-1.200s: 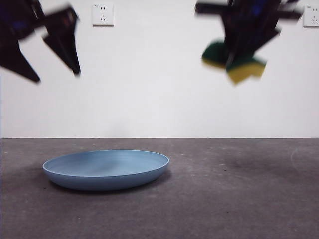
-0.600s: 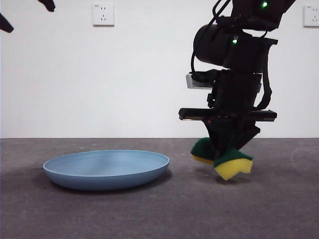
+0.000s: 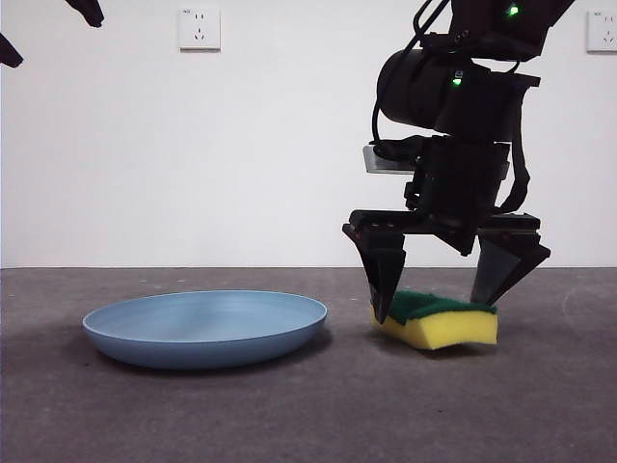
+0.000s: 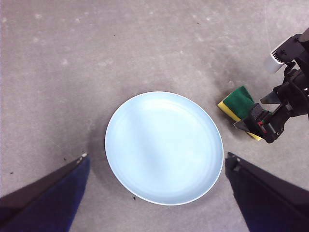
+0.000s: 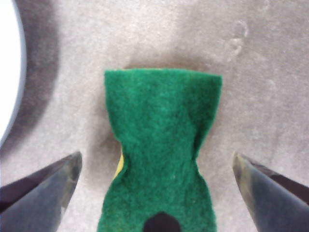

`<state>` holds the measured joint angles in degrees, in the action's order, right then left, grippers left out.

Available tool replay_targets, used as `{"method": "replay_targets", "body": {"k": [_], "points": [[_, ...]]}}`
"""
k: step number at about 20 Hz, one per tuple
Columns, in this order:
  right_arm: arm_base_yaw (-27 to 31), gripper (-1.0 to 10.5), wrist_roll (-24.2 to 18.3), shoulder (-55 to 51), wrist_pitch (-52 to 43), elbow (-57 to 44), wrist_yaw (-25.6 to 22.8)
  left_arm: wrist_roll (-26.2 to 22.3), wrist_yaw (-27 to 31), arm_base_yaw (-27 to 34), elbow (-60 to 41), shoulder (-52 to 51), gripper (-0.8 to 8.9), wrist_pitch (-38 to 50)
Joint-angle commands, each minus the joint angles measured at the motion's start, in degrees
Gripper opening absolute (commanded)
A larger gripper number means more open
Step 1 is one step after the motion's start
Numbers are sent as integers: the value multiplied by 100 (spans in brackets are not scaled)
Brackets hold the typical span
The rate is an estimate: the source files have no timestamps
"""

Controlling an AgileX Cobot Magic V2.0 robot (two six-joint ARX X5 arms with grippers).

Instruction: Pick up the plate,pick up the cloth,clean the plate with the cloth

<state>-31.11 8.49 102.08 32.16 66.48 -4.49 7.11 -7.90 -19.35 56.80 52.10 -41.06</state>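
While the front view looks level across the grey table [image 3: 308, 415], the right gripper [image 3: 439, 289] hangs low over the sponge [image 3: 439, 321], its two black jaws spread wide with one tip at each end of the sponge; the near-plate tip reaches down beside the sponge's end, and whether it touches cannot be told. The sponge lies flat on the table, green layer up and yellow foam below, just beside the blue plate [image 3: 205, 328] but apart from it. The plate sits flat on the table with nothing in it. Two black tips at the top corner [image 3: 87, 10] are all that shows of the left arm, high up and away from both things. From the left wrist view, the left gripper [image 4: 157, 166] is well above the table with its jaws wide apart, holding nothing; the plate [image 4: 164, 147] lies between them far below, and the sponge [image 4: 237, 104] rests just beyond the plate's rim, partly hidden by the other arm's gripper [image 4: 268, 123] standing over it. From the right wrist view, the right gripper [image 5: 157, 164] has its jaws open on either side of the sponge [image 5: 161, 145], clear gaps of table showing between each jaw and the green top, which is pinched narrow at its middle; a sliver of the plate's rim [image 5: 12, 72] shows at the edge.
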Motion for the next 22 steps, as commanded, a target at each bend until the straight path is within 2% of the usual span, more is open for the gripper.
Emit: {"method": "replay_targets", "body": {"k": [1, 3, 4, 5, 6, 7, 11, 15, 18, 22], "points": [[-11, 545, -35, -286, 61, -31, -7, 2, 37, -22, -17, -2, 468, 33], [-20, 317, -42, -647, 195, -31, 2, -26, 179, -20, -17, -2, 463, 33], [-20, 150, -44, -855, 302, -31, 7, -37, 358, -20, -17, -2, 399, 33], [-22, -6, -42, -1082, 415, -31, 7, -118, 507, -20, -17, -2, 276, 28], [-20, -8, -44, -1305, 501, -31, 9, -264, 678, -22, -17, -2, 76, 26], [-20, -8, -44, -1554, 601, -31, 9, -396, 826, -20, -17, -2, -15, 28], [-59, -8, -66, -2511, 750, -31, -9, -603, 1202, -15, -17, -4, -8, 74], [-216, -8, -160, -3298, 603, -133, -184, -887, 1091, -22, -33, -142, -8, 356], [-496, -9, -199, -3912, -22, -754, -756, -883, 925, -20, -269, -529, -8, 688], [-817, -9, -188, -4736, -1088, -2024, -807, -846, 929, -20, -1233, -1375, -8, 1296]]}}
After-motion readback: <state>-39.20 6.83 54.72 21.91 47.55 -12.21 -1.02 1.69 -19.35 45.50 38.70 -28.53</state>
